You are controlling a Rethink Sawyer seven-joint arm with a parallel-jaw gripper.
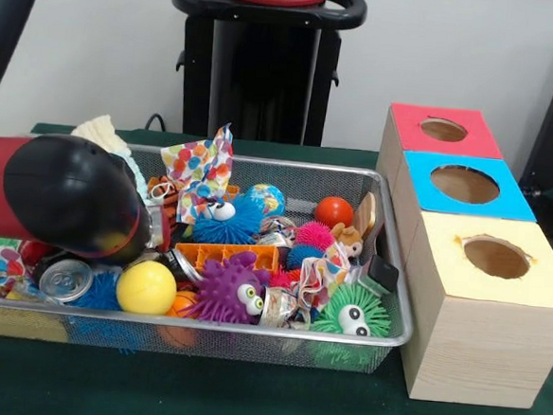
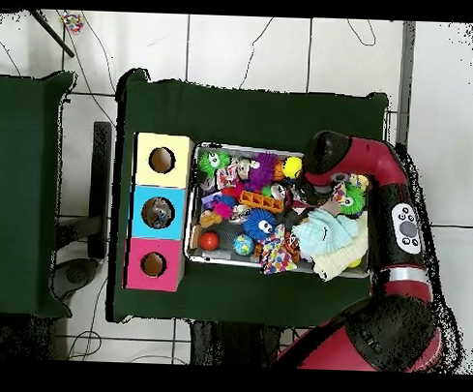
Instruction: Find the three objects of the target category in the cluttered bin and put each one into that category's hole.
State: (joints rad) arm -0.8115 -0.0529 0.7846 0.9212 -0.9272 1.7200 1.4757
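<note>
The wire mesh bin (image 1: 277, 333) is full of toys; it also shows in the overhead view (image 2: 252, 147). In it lie a yellow ball (image 1: 146, 287), a purple spiky ball with eyes (image 1: 225, 294), a green spiky ball with eyes (image 1: 350, 312), a blue fuzzy ball (image 1: 226, 218), a red ball (image 1: 334, 211) and an orange plastic piece (image 1: 226, 254). My arm's black wrist (image 1: 69, 193) hangs low over the bin's left part. The gripper (image 1: 159, 230) pokes out beside it among the toys, mostly hidden. Three wooden boxes with holes stand to the right: red top (image 1: 443, 130), blue top (image 1: 465, 184), yellow top (image 1: 496, 256).
A polka-dot wrapper (image 1: 201, 174) sticks up at the bin's back. A cream cloth (image 1: 100, 131) lies behind my arm, a metal can (image 1: 65, 279) under it. The table wears a green cloth (image 1: 244, 395). The pedestal (image 1: 263, 64) stands behind the bin.
</note>
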